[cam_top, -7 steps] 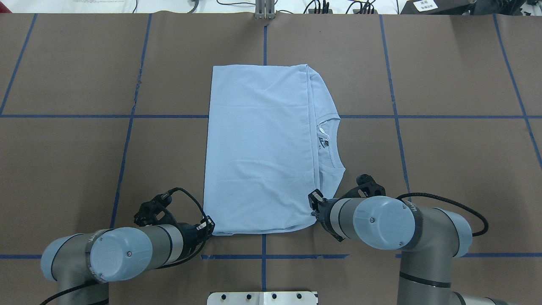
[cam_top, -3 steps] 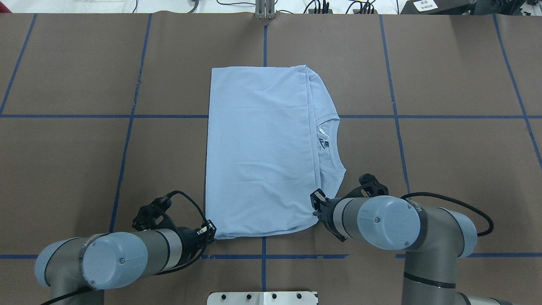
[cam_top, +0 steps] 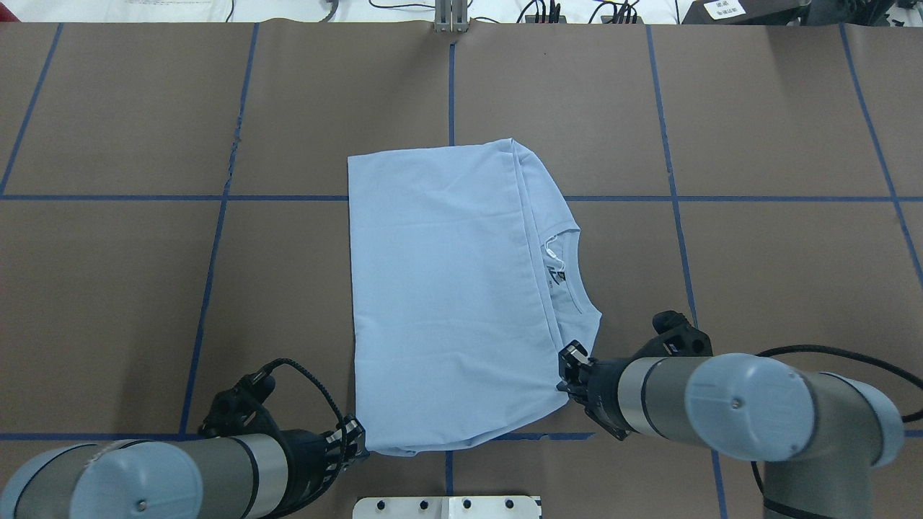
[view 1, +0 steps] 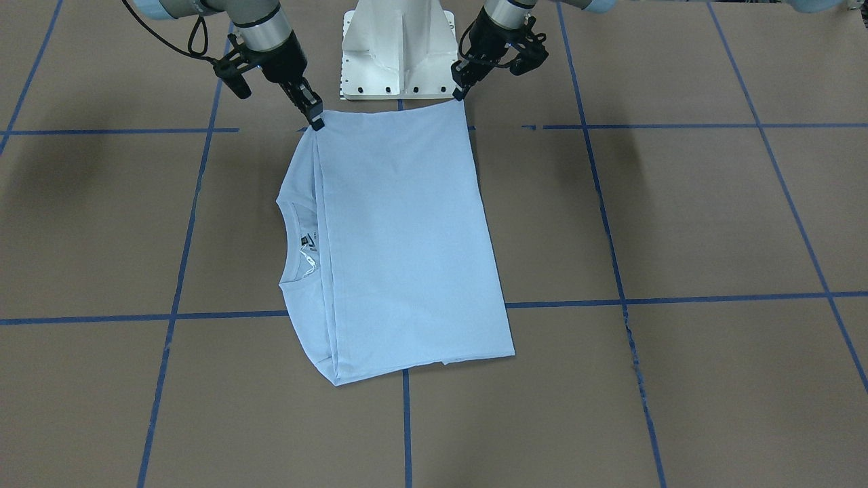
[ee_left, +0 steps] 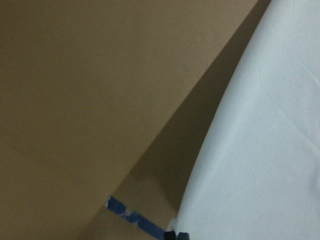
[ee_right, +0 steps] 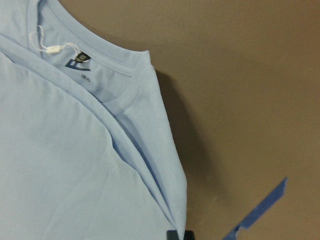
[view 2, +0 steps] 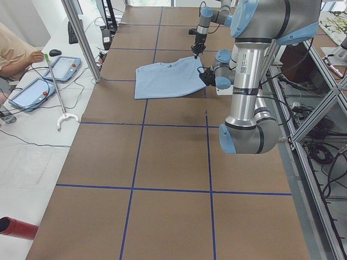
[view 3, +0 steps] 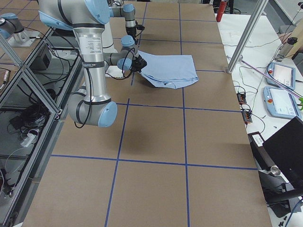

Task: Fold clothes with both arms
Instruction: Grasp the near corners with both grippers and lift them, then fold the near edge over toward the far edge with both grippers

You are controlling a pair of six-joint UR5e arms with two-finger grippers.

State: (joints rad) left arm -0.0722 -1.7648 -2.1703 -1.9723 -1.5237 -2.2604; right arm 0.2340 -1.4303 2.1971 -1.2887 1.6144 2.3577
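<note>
The light blue T-shirt (cam_top: 447,288) lies folded lengthwise on the brown table, with its collar and white neck tag (cam_top: 554,249) on the right side. My left gripper (cam_top: 355,441) is shut on the shirt's near left corner. My right gripper (cam_top: 567,369) is shut on its near right corner by the collar. In the front-facing view the left gripper (view 1: 461,91) and the right gripper (view 1: 316,122) hold the edge next to the base a little off the table. The right wrist view shows the collar and tag (ee_right: 52,48). The chest print is hidden.
The white pedestal base (cam_top: 447,507) sits just behind the held edge. Blue tape lines (cam_top: 216,238) grid the brown table cover. A metal post (cam_top: 451,18) and cables stand at the far edge. A person and tablets (view 2: 32,81) are beyond the table.
Both arms have pulled back toward the base, dragging the shirt with them. Its far edge has slid nearer and the near edge now reaches the blue tape line.
</note>
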